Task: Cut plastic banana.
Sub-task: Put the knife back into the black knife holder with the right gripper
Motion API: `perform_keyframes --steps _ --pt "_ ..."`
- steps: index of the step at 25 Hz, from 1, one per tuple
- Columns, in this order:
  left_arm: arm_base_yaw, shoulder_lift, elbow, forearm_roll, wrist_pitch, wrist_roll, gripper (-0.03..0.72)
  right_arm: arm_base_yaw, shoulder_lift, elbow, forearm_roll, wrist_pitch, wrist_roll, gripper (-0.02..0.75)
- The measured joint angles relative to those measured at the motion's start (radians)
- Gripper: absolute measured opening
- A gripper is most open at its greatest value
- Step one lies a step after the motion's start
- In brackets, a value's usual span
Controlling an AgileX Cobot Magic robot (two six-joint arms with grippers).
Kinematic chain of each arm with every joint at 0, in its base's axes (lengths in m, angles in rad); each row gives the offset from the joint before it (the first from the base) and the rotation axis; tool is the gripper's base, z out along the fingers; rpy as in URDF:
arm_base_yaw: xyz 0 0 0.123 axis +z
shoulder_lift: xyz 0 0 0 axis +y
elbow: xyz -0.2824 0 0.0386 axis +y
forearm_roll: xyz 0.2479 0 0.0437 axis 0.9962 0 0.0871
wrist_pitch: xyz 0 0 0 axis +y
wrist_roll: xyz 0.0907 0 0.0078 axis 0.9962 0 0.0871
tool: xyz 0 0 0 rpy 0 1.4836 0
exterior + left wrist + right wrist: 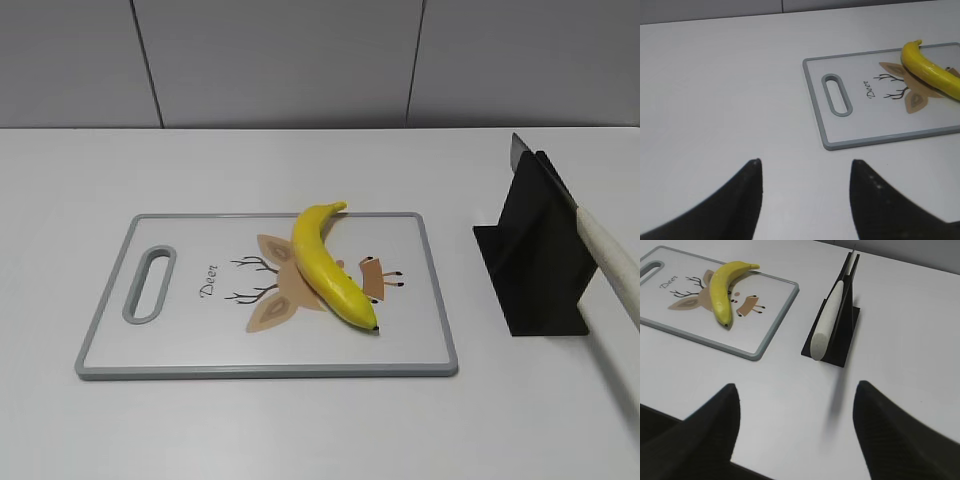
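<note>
The plastic banana (327, 263) lies whole and diagonal on the white cutting board (190, 345), stem at the far edge, black tip toward the front. It also shows in the left wrist view (930, 71) and the right wrist view (720, 287). A knife with a white handle (615, 262) rests in a black stand (535, 255) right of the board; the right wrist view shows its handle (827, 322). My left gripper (805, 162) is open and empty over bare table left of the board. My right gripper (796, 385) is open and empty, in front of the knife stand. Neither gripper shows in the exterior view.
The cutting board (840, 140) has a grey rim, a handle slot (149, 283) at its left end and a deer print. A grey panelled wall (300, 60) stands behind the white table.
</note>
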Motion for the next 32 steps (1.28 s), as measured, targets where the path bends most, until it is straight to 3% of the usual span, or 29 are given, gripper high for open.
perform_keyframes --steps 7,15,26,32 --pt "0.000 0.000 0.000 0.000 -0.001 0.000 0.544 0.000 0.000 0.000 0.006 -0.001 0.021 0.505" --pt "0.000 0.000 0.000 0.001 -0.001 0.000 0.543 -0.009 0.000 0.000 0.010 -0.002 0.025 0.502" --pt "0.000 0.000 0.000 0.001 -0.001 0.000 0.543 -0.240 0.000 0.000 0.015 -0.003 0.028 0.502" --pt "0.000 0.000 0.000 0.001 -0.001 0.000 0.542 -0.256 0.000 0.000 0.015 -0.003 0.028 0.501"
